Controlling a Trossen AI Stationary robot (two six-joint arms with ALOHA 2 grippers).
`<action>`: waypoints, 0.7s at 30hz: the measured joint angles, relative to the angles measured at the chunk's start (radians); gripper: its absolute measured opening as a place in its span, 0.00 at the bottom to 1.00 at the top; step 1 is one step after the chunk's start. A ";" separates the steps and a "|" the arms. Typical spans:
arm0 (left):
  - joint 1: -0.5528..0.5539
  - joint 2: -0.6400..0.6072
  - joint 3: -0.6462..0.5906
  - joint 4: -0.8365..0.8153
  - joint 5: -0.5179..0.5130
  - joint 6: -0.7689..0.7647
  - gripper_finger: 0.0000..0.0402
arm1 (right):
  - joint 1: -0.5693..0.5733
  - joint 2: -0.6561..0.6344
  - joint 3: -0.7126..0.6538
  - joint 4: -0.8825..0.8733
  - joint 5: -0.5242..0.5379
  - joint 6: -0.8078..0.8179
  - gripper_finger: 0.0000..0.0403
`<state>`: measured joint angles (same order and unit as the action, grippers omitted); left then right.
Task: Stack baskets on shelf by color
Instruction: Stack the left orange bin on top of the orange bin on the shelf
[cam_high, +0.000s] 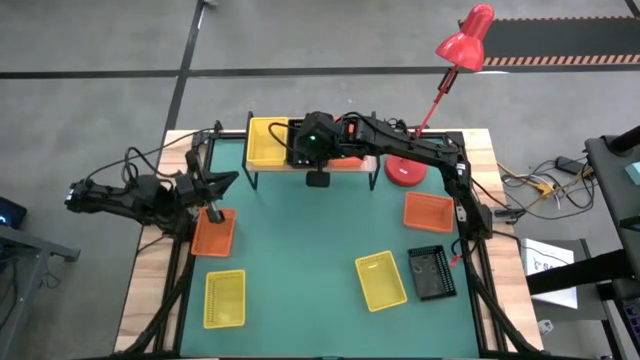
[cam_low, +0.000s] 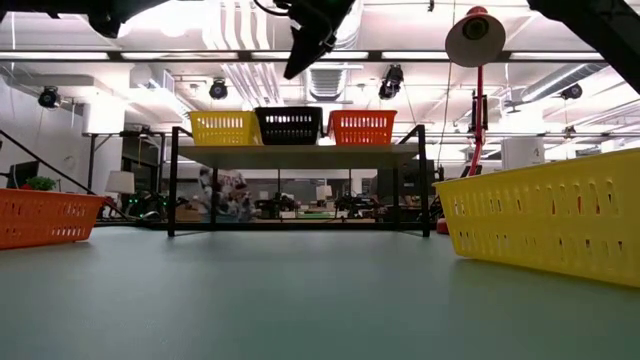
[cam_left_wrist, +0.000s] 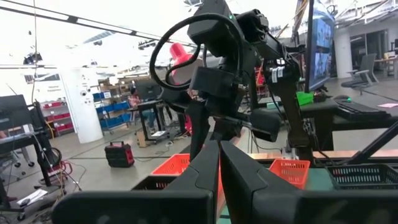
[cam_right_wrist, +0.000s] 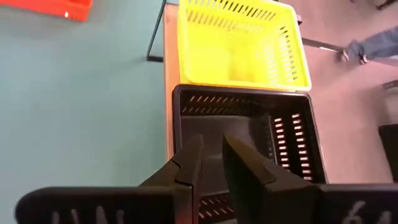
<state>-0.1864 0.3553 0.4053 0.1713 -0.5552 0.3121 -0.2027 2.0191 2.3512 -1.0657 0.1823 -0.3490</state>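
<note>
Green table (cam_high: 300, 240), right tool (cam_right_wrist: 211, 152) slightly parted over shelf's black basket (cam_right_wrist: 249, 134); left tool (cam_left_wrist: 219, 163) clenched

The right arm stretches across the far side, wrist bent down — its gripper (cam_right_wrist: 210, 163) points downward, fingers (cam_right_wrist: 189, 163) slightly parted, nothing between them. The left arm is raised at the left edge — its gripper (cam_left_wrist: 219, 163) shut, fingers pressed together
</note>
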 joint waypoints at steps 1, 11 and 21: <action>0.000 0.000 0.000 -0.001 0.000 0.000 0.00 | 0.005 -0.002 0.000 -0.005 -0.002 -0.003 0.13; 0.000 0.008 0.000 0.000 0.001 -0.008 0.00 | 0.150 -0.067 -0.018 -0.186 -0.016 0.076 0.02; 0.001 0.054 0.000 0.000 0.003 -0.079 0.00 | 0.335 -0.244 -0.346 -0.080 -0.010 0.207 0.02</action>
<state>-0.1856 0.4096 0.4053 0.1717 -0.5522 0.2332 0.1327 1.7754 2.0048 -1.1459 0.1719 -0.1424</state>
